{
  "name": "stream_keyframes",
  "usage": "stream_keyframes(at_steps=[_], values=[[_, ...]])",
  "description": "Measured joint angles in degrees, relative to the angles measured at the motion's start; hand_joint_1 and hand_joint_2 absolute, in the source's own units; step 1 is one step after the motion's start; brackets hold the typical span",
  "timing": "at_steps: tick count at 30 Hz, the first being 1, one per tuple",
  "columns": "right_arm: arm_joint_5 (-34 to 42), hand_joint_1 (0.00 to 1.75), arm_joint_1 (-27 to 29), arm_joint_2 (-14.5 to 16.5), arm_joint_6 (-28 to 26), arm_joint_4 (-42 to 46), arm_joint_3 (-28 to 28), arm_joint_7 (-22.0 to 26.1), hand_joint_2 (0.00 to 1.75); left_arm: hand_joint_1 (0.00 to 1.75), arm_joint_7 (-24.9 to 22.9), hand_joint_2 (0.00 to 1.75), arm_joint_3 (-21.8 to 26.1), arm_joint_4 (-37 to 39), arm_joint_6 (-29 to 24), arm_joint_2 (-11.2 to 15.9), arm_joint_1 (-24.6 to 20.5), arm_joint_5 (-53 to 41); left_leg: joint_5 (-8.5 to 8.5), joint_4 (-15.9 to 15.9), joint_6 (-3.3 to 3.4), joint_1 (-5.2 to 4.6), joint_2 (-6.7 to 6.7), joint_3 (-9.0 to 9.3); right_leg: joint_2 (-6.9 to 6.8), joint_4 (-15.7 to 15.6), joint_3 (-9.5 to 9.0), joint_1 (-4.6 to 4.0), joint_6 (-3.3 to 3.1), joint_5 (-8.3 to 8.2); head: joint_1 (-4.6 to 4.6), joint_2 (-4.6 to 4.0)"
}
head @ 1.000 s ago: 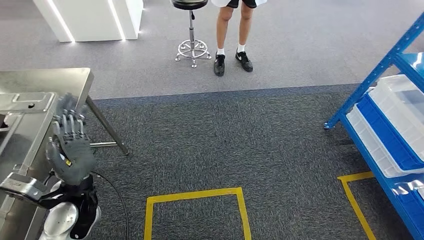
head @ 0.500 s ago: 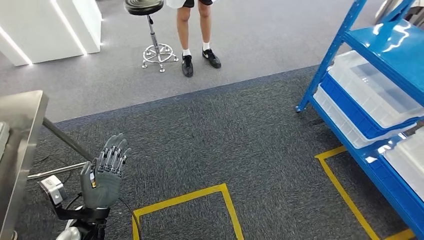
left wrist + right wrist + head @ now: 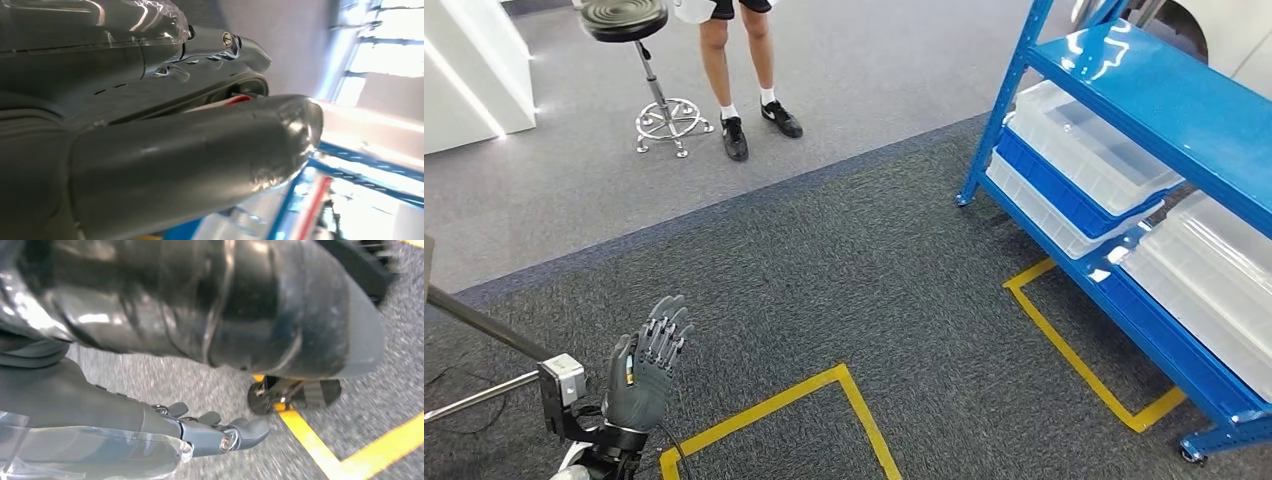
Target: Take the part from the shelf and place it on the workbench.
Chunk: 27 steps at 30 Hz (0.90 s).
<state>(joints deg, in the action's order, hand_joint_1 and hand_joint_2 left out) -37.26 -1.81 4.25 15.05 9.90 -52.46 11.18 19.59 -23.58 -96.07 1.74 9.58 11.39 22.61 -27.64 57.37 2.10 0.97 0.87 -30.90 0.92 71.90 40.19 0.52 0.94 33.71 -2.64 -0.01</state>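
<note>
Left hand (image 3: 646, 365) stands raised, holding nothing, fingers straight and apart, over grey carpet (image 3: 844, 280) beside a yellow floor line (image 3: 764, 408). Right hand (image 3: 200, 432) hangs with fingers extended, empty. Blue metal shelf (image 3: 1144, 90) carries clear plastic bins (image 3: 1079, 135); no part is discernible.

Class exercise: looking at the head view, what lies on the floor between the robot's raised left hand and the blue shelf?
In the head view, dark carpet marked with yellow floor tape lies between the left hand and the blue shelf; nothing else stands there.
</note>
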Motion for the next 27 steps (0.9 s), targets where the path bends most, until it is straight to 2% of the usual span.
stream_keyframes(at_steps=[1, 2, 3, 4, 6, 7, 8, 10, 11, 12, 14, 15, 16, 17, 18, 19, 21, 22, 23, 24, 25, 26, 27], values=[[0.0, 0.00, 0.0, 0.0, 0.0, 0.0, 0.0, -0.1, 0.00, 0.00, -0.5, 0.00, 0.1, 1.5, -0.6, 0.0, -0.1, 0.0, -0.06, 0.0, 0.01, -0.03, 0.83, 0.00, -0.26, 2.3, 1.14, 0.13, 0.18, 0.60, 0.01, -0.01], [-0.1, 0.00, 0.1, 0.0, 0.1, 0.0, 0.0, -0.3, 0.00, 0.00, -1.0, 0.00, 0.3, 3.2, -1.1, 0.0, -0.3, 0.1, -0.14, 0.0, -0.02, -0.03, 1.63, 0.02, -0.43, 2.9, 1.38, 0.25, 0.32, 0.21, 0.00, -0.01], [-0.2, 0.00, 0.1, 0.0, 0.1, 0.0, 0.0, -0.3, 0.00, 0.00, -1.4, 0.00, 0.5, 5.1, -1.5, -0.1, -0.5, 0.3, -0.24, 0.1, -0.13, -0.03, 2.33, 0.10, -0.66, 1.1, 0.36, 0.33, 0.37, -1.22, 0.01, -0.01], [-0.3, 0.00, 0.2, 0.0, 0.1, 0.0, 0.0, -0.4, 0.00, 0.00, -1.7, 0.00, 0.7, 7.3, -1.8, -0.3, -0.7, 0.6, -0.38, 0.1, -0.29, -0.02, 3.01, 0.22, -1.26, -2.6, -1.64, 0.36, 0.33, -3.22, 0.01, 0.00], [-0.5, 0.00, 0.1, 0.0, 0.1, 0.0, 0.0, -0.4, 0.00, 0.00, -1.7, 0.00, 1.2, 11.7, -2.1, -0.7, -1.3, 1.6, -0.77, 0.3, -0.85, -0.21, 4.18, 0.49, -3.41, -10.2, -5.60, 0.04, -0.08, -5.84, 0.00, 0.01], [-0.5, 0.00, 0.1, -0.1, 0.1, 0.0, 0.0, -0.4, 0.00, 0.00, -1.6, 0.00, 1.4, 14.0, -2.3, -0.9, -1.7, 2.0, -0.95, 0.3, -1.18, -0.33, 4.67, 0.65, -4.07, -12.3, -6.66, -0.17, -0.35, -6.28, -0.02, 0.01], [-0.5, 0.00, 0.0, -0.1, 0.1, 0.0, 0.0, -0.4, 0.00, 0.00, -1.5, 0.00, 1.7, 16.6, -2.8, -1.3, -2.1, 2.6, -1.09, 0.3, -1.50, -0.46, 5.13, 0.82, -4.22, -13.0, -6.92, -0.38, -0.61, -6.18, -0.03, 0.01], [-0.5, 0.00, 0.1, -0.1, 0.1, 0.0, 0.0, -0.4, 0.00, 0.00, -1.2, 0.00, 2.0, 21.8, -4.0, -2.2, -3.0, 3.2, -1.29, 0.2, -2.13, -0.45, 5.95, 1.33, -2.96, -13.2, -6.97, -0.43, -1.15, -6.31, -0.04, 0.01], [-0.5, 0.00, 0.1, 0.0, 0.1, 0.0, 0.0, -0.4, 0.00, 0.00, -1.0, 0.00, 2.2, 24.2, -4.4, -2.7, -3.4, 3.5, -1.78, 0.6, -2.48, -0.33, 5.41, 1.40, -2.37, -13.4, -7.12, -0.33, -1.45, -6.43, -0.03, 0.00], [-0.5, 0.00, 0.1, 0.0, 0.1, 0.0, 0.0, -0.4, 0.00, 0.00, -0.7, 0.00, 2.3, 26.3, -4.6, -3.0, -3.6, 3.6, -2.82, 1.8, -2.79, -0.20, 4.26, 1.02, -1.81, -13.6, -7.27, -0.19, -1.81, -6.57, -0.04, 0.00], [-0.5, 0.00, -0.1, 0.0, 0.1, 0.0, 0.0, -0.4, 0.00, 0.00, -0.6, 0.00, 2.6, 29.8, -5.1, -3.4, -3.8, 4.3, -6.35, 7.8, -3.21, 0.03, 1.12, -1.57, -0.75, -13.8, -7.35, -0.05, -2.38, -6.75, -0.05, 0.00], [-0.5, 0.00, -0.2, 0.0, 0.1, 0.0, 0.0, -0.4, 0.00, 0.00, -0.7, 0.00, 2.9, 31.6, -5.6, -3.5, -3.9, 4.9, -8.09, 11.7, -3.29, 0.04, 0.25, -3.42, -0.14, -13.7, -7.28, -0.09, -2.56, -6.77, -0.06, 0.01], [-0.5, 0.00, -0.2, 0.0, 0.0, 0.0, 0.0, -0.4, 0.00, 0.00, -0.6, 0.00, 3.1, 33.6, -6.1, -3.7, -4.0, 5.5, -9.03, 14.7, -3.36, 0.05, -0.16, -4.96, 0.57, -13.7, -7.24, -0.14, -2.65, -6.77, -0.05, 0.00], [-0.5, 0.00, -0.2, 0.0, 0.0, 0.0, 0.0, -0.4, 0.00, 0.00, -0.3, 0.00, 3.4, 36.1, -6.6, -3.8, -4.3, 6.2, -8.84, 16.0, -3.36, 0.05, -0.35, -5.73, 1.34, -13.6, -7.22, -0.18, -2.67, -6.76, -0.06, 0.00], [-0.5, 0.00, -0.1, 0.0, -0.1, 0.0, -0.1, -0.4, 0.00, 0.00, 0.5, 0.00, 3.8, 38.7, -6.8, -4.0, -4.7, 6.9, -7.66, 15.4, -3.31, 0.06, -0.46, -5.61, 2.14, -13.4, -7.21, -0.19, -2.66, -6.73, -0.06, 0.00], [-0.5, 0.00, -0.1, 0.0, -0.2, 0.0, -0.1, -0.4, 0.00, 0.00, 1.5, 0.00, 4.2, 41.7, -6.8, -4.1, -5.2, 7.4, -5.48, 12.4, -3.18, 0.10, -0.80, -4.39, 2.95, -13.3, -7.24, -0.17, -2.60, -6.67, -0.07, 0.00], [-0.4, 0.00, -0.1, 0.1, -0.4, 0.0, -0.3, -0.4, 0.00, 0.00, 3.1, 0.00, 5.2, 46.9, -6.6, -4.3, -6.3, 8.2, -2.03, 5.0, -2.77, 0.28, -3.31, -1.34, 4.40, -12.9, -7.08, -0.18, -2.32, -6.55, -0.06, 0.01], [-0.4, 0.00, -0.2, 0.1, -0.5, 0.0, -0.3, -0.4, 0.00, 0.00, 3.6, 0.00, 5.6, 49.3, -6.4, -4.4, -6.7, 8.4, -1.20, 2.4, -2.56, 0.32, -4.51, -0.30, 5.08, -12.8, -6.86, -0.15, -2.02, -6.58, -0.06, 0.01], [-0.4, 0.00, -0.1, 0.2, -0.5, 0.0, -0.4, -0.4, 0.00, 0.00, 3.8, 0.00, 5.9, 51.1, -6.4, -4.6, -7.0, 8.7, -1.19, 1.4, -2.37, 0.29, -5.32, 0.11, 5.71, -12.7, -6.58, -0.08, -1.67, -6.67, -0.06, 0.01], [-0.4, 0.00, -0.1, 0.2, -0.6, 0.0, -0.5, -0.4, 0.00, 0.00, 4.0, 0.00, 6.2, 52.8, -6.5, -4.8, -7.3, 9.0, -1.23, 1.1, -2.19, 0.19, -5.28, 0.20, 6.34, -12.7, -6.34, 0.01, -1.24, -6.84, -0.06, 0.00], [-0.3, 0.00, 0.1, 0.2, -0.6, 0.0, -0.5, -0.4, 0.00, 0.00, 4.2, 0.00, 6.7, 54.4, -6.9, -5.1, -7.7, 9.1, -1.05, 1.0, -1.88, 0.23, -4.65, 0.26, 6.85, -12.8, -6.20, 0.08, -0.84, -6.99, -0.06, 0.00], [-0.2, 0.00, 0.2, 0.2, -0.6, 0.0, -0.6, -0.4, 0.00, 0.00, 4.4, 0.00, 7.2, 56.1, -7.9, -5.4, -8.3, 9.0, -0.82, 0.6, -1.51, 0.29, -4.02, 0.41, 6.32, -12.6, -6.07, 0.07, -0.56, -6.86, -0.04, 0.00], [-0.1, 0.00, 0.2, 0.2, -0.7, 0.0, -0.7, -0.4, 0.00, 0.00, 4.7, 0.00, 7.6, 58.2, -9.4, -5.6, -8.8, 8.3, -0.59, 0.3, -1.02, 0.38, -3.27, 0.56, 4.96, -11.7, -5.61, 0.00, -0.29, -6.14, 0.03, 0.00]])
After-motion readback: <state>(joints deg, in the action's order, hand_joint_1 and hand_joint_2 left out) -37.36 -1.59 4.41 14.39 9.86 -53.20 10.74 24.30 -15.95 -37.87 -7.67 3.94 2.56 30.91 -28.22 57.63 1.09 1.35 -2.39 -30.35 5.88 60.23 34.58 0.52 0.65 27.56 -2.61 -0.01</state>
